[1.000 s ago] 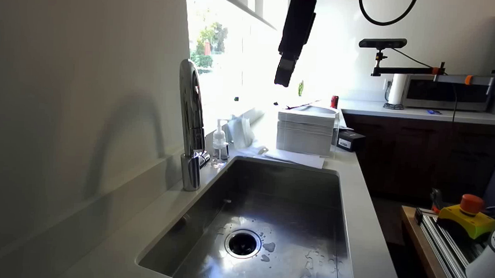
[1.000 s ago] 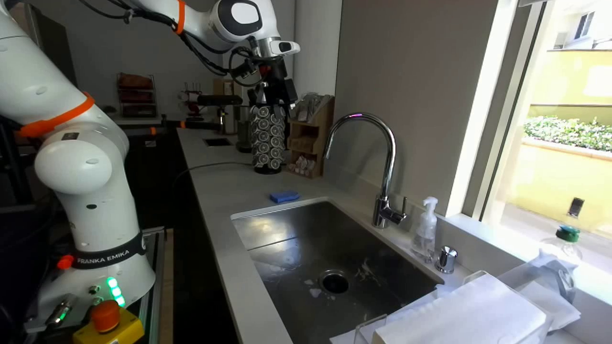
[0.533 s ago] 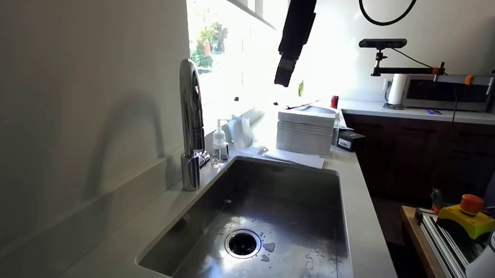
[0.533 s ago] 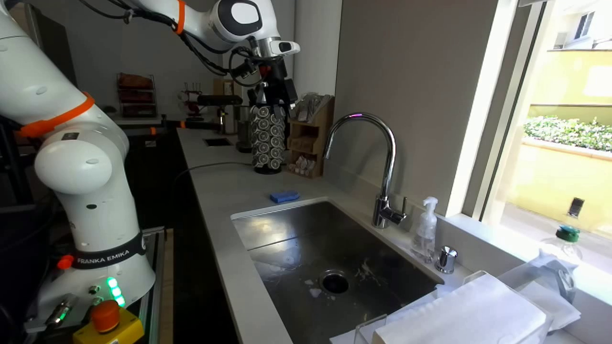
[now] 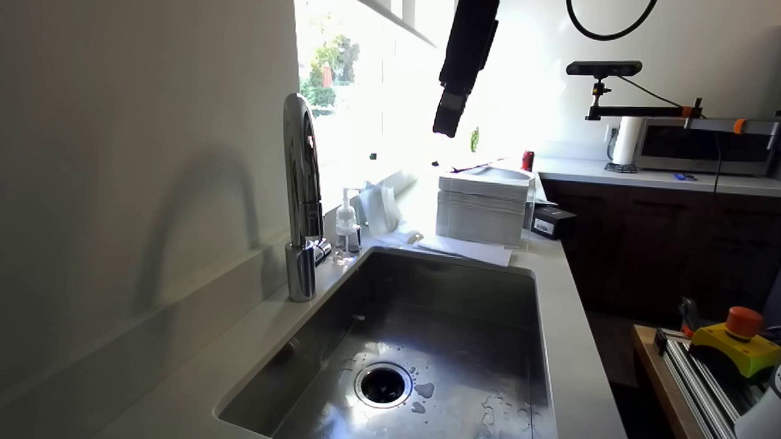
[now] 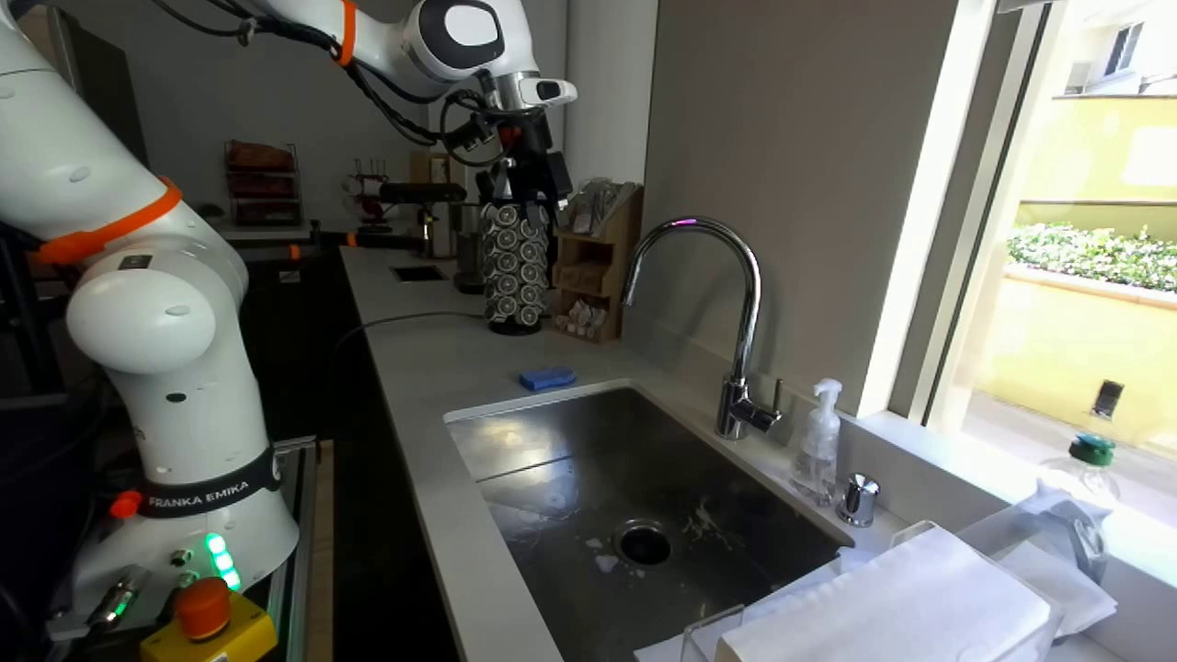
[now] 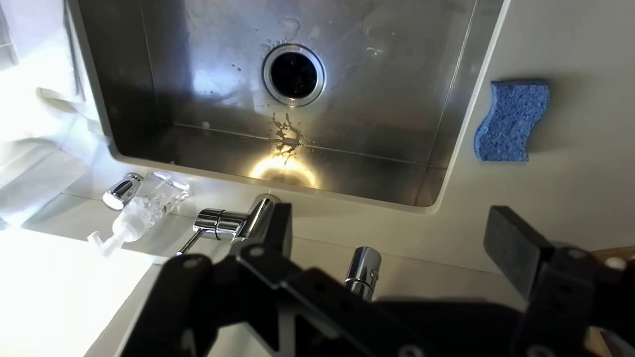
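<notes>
My gripper (image 7: 398, 233) is open and empty, with its two fingers wide apart in the wrist view. It hangs high above the counter, and also shows in both exterior views (image 5: 449, 114) (image 6: 522, 193). The chrome faucet's spout end (image 7: 364, 267) appears between the fingers in the wrist view, with no visible contact. A blue sponge (image 7: 513, 121) lies on the counter beside the steel sink (image 7: 367, 104); it also shows in an exterior view (image 6: 547, 378). The sponge is hidden in the exterior view with the window behind. A clear soap dispenser (image 7: 146, 210) stands beside the faucet (image 6: 749, 322).
A coffee-pod stand (image 6: 515, 271) and a wooden organizer (image 6: 588, 267) stand behind the sponge. Stacked white paper towels (image 5: 482, 210) sit at the sink's opposite end. A black box (image 5: 553, 222) lies near them. A bottle with a green cap (image 6: 1091, 450) is by the window.
</notes>
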`<state>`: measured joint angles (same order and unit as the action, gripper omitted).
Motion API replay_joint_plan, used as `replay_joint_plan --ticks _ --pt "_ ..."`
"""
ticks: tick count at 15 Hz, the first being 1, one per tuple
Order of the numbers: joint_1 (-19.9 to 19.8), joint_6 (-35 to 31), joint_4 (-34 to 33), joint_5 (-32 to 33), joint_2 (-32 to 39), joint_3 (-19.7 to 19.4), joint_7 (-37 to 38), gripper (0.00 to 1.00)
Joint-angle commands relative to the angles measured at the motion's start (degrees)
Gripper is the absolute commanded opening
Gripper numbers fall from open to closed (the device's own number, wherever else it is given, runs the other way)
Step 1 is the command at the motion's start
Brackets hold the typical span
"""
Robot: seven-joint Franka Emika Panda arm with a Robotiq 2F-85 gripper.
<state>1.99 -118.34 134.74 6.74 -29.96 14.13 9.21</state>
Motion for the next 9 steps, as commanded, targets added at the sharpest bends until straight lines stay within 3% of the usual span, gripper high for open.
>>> replay_joint_plan --ticks 1,5,9 --pt "1.4 0.2 -0.1 0.7 0.2 -1.1 0.6 1.00" --pt "1.4 0.2 -0.1 0.7 0.2 -1.1 0.6 1.00" --pt "-2.4 -3.2 0.1 5.0 0.6 -3.3 3.0 1.00"
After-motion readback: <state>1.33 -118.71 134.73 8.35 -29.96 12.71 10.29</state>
